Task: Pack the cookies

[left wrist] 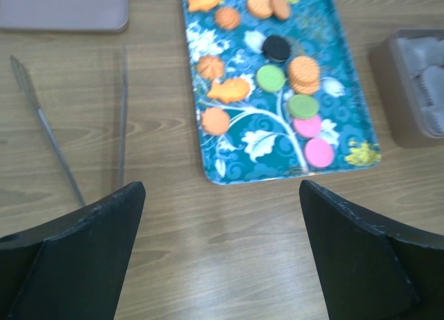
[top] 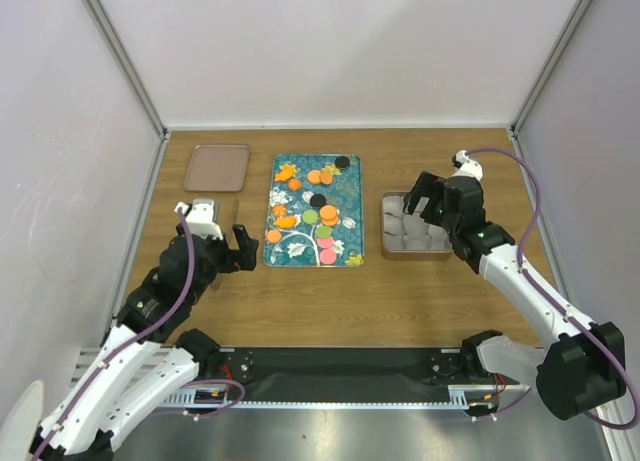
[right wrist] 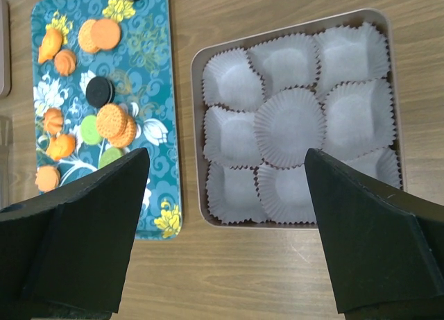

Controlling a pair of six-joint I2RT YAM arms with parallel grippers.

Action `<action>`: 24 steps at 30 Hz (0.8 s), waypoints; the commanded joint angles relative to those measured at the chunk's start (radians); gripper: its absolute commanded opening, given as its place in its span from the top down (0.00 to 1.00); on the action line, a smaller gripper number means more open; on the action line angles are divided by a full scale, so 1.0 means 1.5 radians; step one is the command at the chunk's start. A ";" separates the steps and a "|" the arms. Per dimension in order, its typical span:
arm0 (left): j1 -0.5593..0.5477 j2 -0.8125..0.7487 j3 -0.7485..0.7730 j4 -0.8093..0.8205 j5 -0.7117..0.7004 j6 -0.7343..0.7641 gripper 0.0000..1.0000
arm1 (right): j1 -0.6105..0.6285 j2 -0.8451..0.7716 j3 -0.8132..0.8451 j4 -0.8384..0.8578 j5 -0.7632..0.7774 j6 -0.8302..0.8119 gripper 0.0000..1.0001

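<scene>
Wooden table: tray with 2 green, 2 pink, 2 black cookies.

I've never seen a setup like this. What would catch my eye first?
The teal flowered tray in the middle, scattered with orange, black, green and pink cookies. Right of it sits a box of empty white paper cups, the right gripper open above it. The left gripper, also open, is near thin tongs on the table.
</scene>
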 commanded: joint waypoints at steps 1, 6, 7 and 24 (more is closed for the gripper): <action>0.010 0.041 0.030 -0.013 -0.050 -0.021 0.00 | 0.003 0.004 0.021 0.010 -0.024 -0.004 0.00; 0.089 0.129 0.053 -0.041 -0.044 -0.051 0.04 | 0.003 0.022 0.029 0.014 -0.050 -0.001 0.00; 0.115 0.145 0.057 -0.039 -0.028 -0.051 0.05 | 0.003 0.025 0.029 0.017 -0.056 0.002 0.01; 0.429 0.582 0.175 0.057 0.059 -0.059 0.35 | -0.023 0.035 0.006 0.029 -0.117 -0.011 0.00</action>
